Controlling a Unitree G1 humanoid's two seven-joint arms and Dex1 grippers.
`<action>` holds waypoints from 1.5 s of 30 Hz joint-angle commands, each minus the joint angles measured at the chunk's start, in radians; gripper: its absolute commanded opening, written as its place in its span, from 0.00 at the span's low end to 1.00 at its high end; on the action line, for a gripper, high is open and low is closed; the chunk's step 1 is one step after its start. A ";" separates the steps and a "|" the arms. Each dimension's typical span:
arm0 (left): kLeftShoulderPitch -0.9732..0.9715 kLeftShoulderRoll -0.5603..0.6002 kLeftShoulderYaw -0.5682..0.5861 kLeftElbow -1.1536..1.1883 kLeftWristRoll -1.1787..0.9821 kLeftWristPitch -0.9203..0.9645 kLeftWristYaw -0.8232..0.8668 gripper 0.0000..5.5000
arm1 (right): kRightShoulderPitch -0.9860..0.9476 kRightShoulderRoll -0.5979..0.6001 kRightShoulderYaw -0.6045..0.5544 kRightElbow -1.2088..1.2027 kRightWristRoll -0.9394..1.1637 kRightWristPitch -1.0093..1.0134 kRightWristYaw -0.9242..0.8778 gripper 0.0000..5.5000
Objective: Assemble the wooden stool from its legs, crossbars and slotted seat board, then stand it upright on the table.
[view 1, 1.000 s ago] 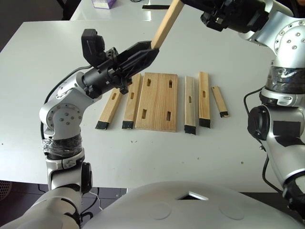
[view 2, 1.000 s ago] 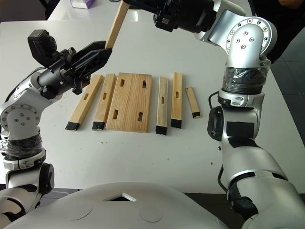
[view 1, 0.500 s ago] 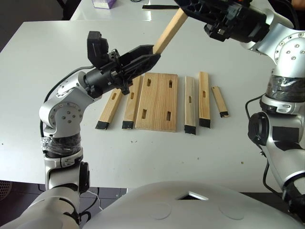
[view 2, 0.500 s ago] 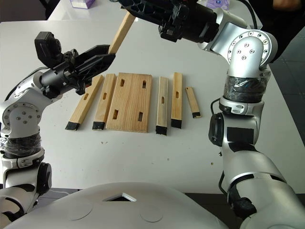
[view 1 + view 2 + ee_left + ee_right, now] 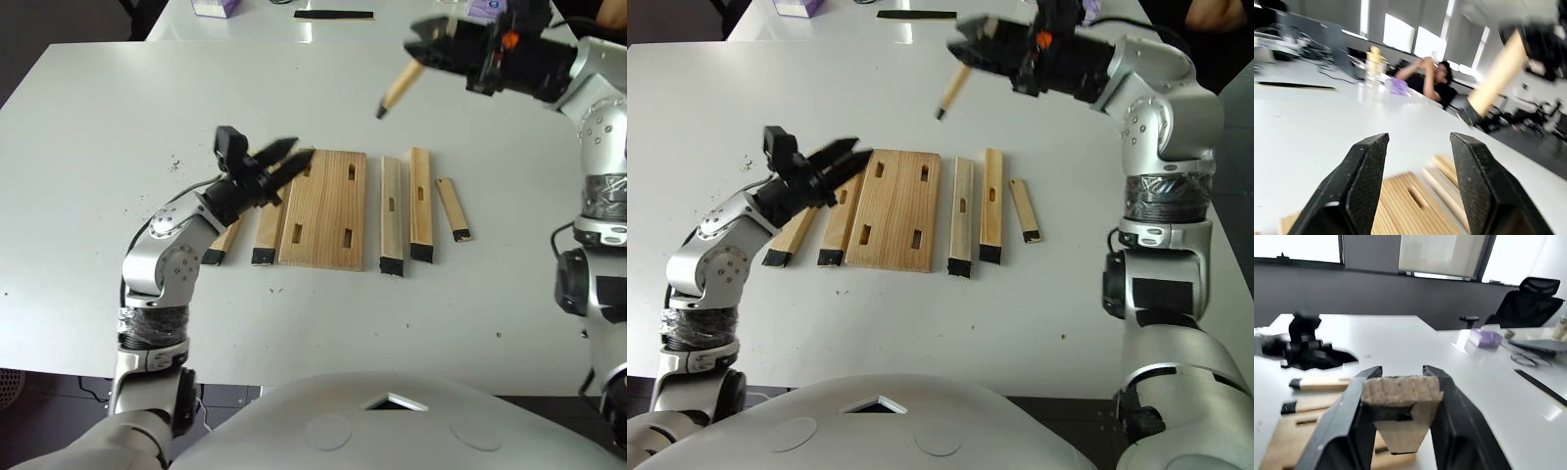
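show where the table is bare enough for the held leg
Bare: the near table strip in front of the parts row, and right of the short crossbar. Crowded: legs lie close beside the seat board, left gripper over the left pair.

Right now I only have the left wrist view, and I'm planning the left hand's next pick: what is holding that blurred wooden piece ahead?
Observer: The right hand is shut on it. The wooden piece hangs tilted in the air beyond the seat board.
Operator: What lies left of the board?
Observer: An inner leg lies flat close beside its edge, with an outer leg next to that, partly under the left arm.
Operator: And on its right?
Observer: Two long legs lie parallel to the board, then a short crossbar farthest right.
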 commanded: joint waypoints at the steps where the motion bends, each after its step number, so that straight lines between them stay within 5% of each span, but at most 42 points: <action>1: -0.176 -0.284 0.038 0.045 0.032 -0.101 0.372 0.42 | 0.050 -0.048 0.070 0.082 -0.113 -0.153 0.084 0.24; 11: -0.292 -0.448 -0.145 0.347 0.425 -0.281 0.625 0.42 | 0.080 -0.008 0.108 0.181 -0.170 -0.226 0.160 0.24; 45: -0.299 -0.459 -0.122 0.389 0.375 -0.272 0.606 0.42 | 0.101 0.002 0.097 0.238 -0.200 -0.236 0.181 0.24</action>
